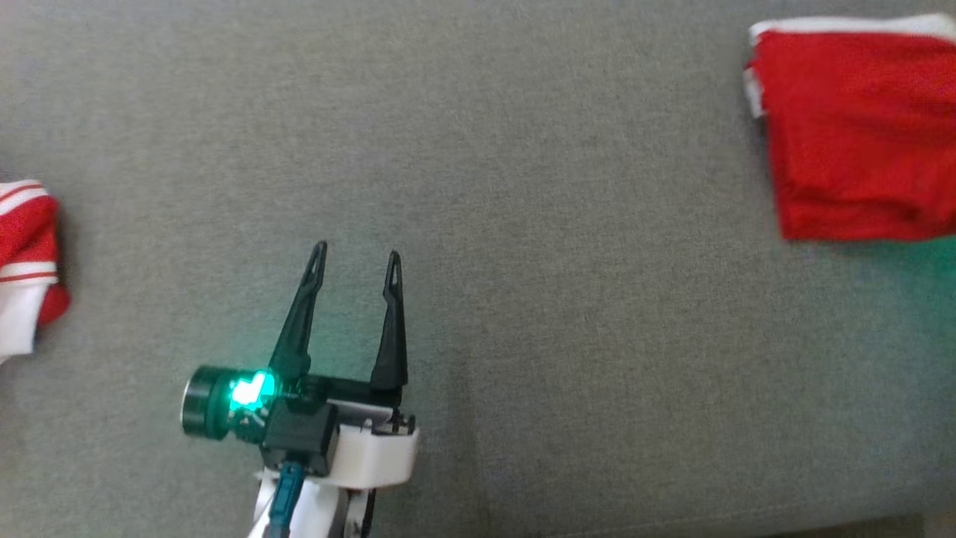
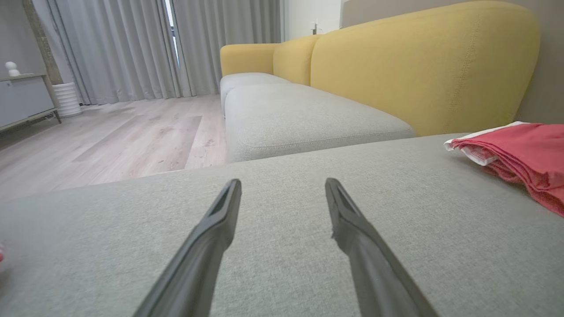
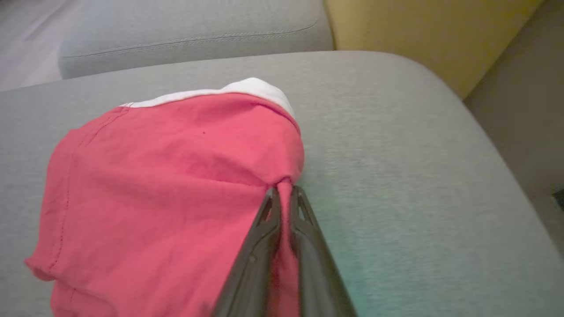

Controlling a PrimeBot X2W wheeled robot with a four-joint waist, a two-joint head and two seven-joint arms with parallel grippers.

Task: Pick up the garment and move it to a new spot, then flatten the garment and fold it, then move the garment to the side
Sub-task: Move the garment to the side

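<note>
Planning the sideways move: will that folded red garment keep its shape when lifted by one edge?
Probably floppy: the red garment puckers where fingers of the right gripper pinch it. Likely light, being thin cloth. Folded layers may shift when dragged.

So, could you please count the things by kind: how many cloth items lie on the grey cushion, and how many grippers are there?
Cloth items: 2 (the folded red garment at the right; a striped red-and-white cloth at the left edge)
Grippers: 2 (the left gripper, open and holding nothing; the right gripper, shut on the folded red garment)
Total: 4
</note>
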